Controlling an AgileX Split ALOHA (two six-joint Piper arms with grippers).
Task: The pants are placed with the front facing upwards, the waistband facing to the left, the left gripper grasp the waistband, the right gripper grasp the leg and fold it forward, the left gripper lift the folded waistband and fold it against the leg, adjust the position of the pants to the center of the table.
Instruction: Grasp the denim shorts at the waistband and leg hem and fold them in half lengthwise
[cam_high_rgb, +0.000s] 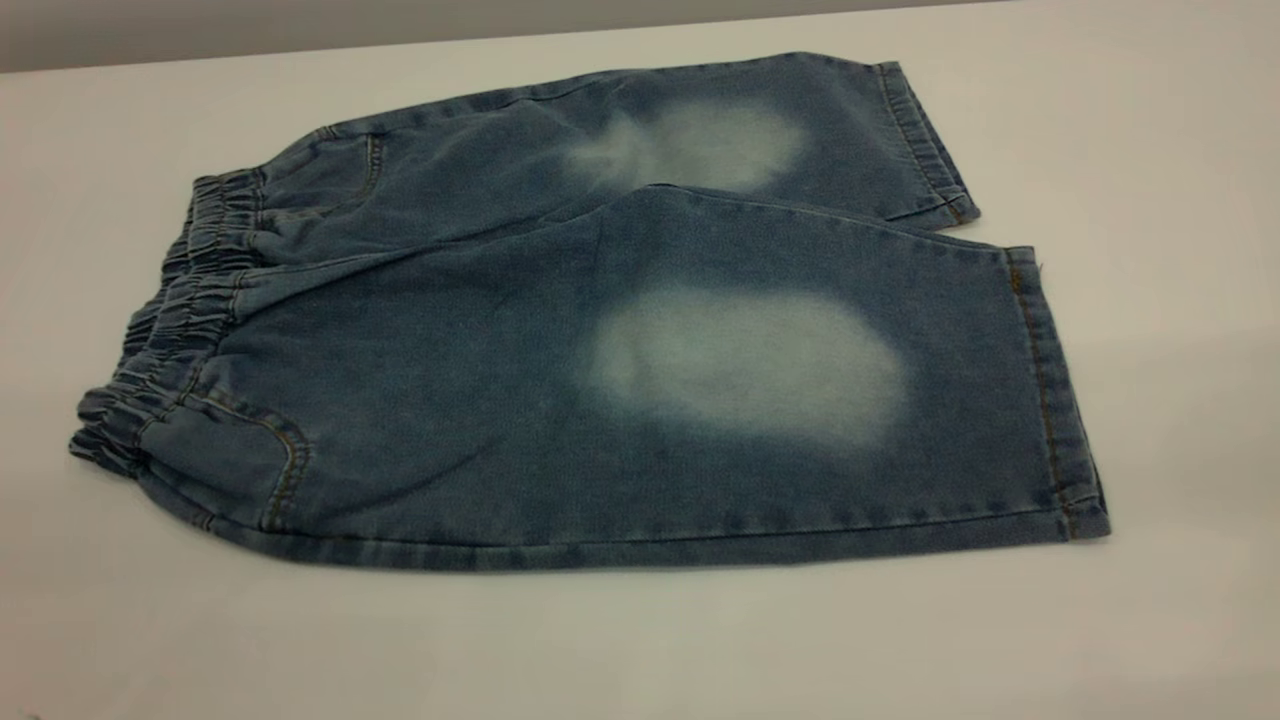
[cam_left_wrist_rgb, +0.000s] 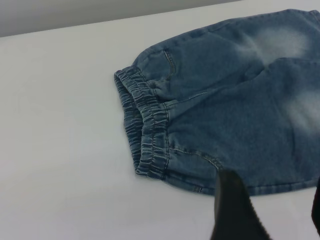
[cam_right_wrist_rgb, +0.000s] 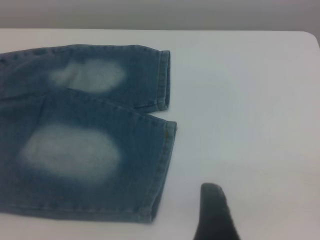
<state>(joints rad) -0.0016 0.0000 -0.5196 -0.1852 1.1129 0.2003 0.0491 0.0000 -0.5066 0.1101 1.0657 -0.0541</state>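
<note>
- Waistband (cam_high_rgb: 170, 330): gathered, at the left end of the pants (cam_high_rgb: 600, 330), untouched.
- Left gripper (cam_left_wrist_rgb: 272, 212): above the table (cam_high_rgb: 640, 640), near the waistband corner; jaws apart, holding nothing.
- Leg (cam_high_rgb: 750, 370): nearer one, flat, large pale patch up, hem rightward.
- Right gripper (cam_right_wrist_rgb: 215, 212): off the hem, over bare table; jaw state cannot be told.

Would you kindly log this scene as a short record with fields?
pants: flat, unfolded, front up
waistband: at the exterior view's left end
leg: nearer one, large oval pale patch, overlaps the far leg
left gripper: open, above the table near the waistband, touching nothing
right gripper: beyond the leg hem, off the cloth
</note>
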